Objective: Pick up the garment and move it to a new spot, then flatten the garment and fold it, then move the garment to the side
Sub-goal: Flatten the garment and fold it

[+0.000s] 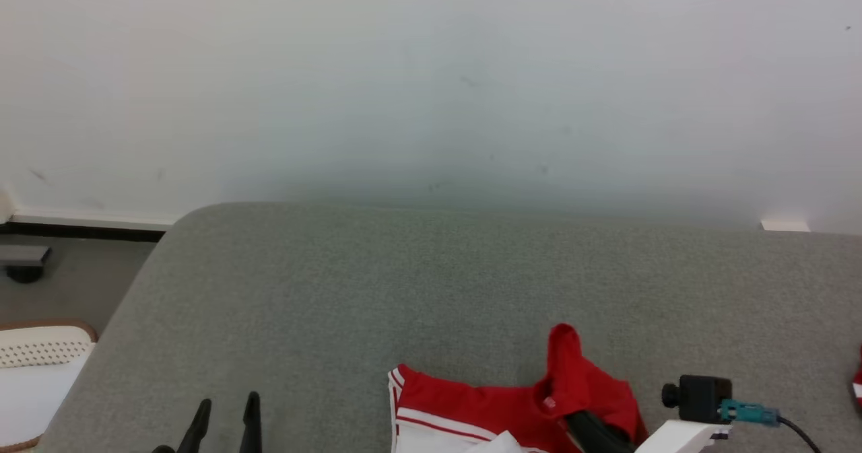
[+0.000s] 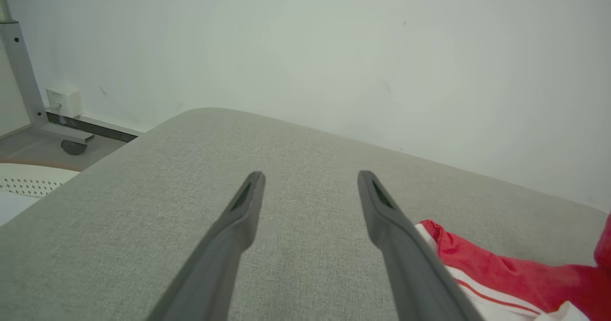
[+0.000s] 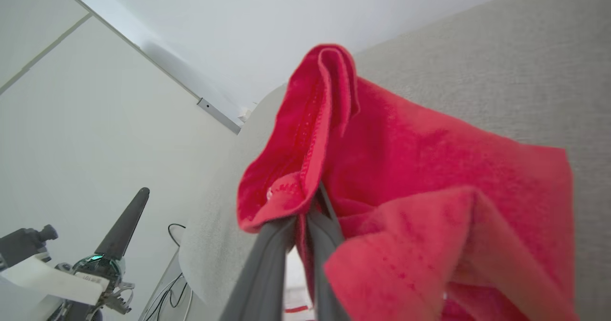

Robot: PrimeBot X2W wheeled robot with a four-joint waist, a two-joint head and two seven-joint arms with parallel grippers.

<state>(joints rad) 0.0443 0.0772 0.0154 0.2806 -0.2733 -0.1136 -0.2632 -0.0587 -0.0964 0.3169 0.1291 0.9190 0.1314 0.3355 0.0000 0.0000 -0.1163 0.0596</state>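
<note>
Desk in grey fabric spreads mostly bare toward the wall. The red garment with white stripes sits bunched at its near edge on the robot's right, one fold drawn up into a peak because the right hand has it pinched there, which looks to me like the lift toward a new spot. That right hand is clamped almost closed on the red fold, cloth draping over both fingers, while the left hand hovers well apart, fingers spread wide, holding nothing.
</note>
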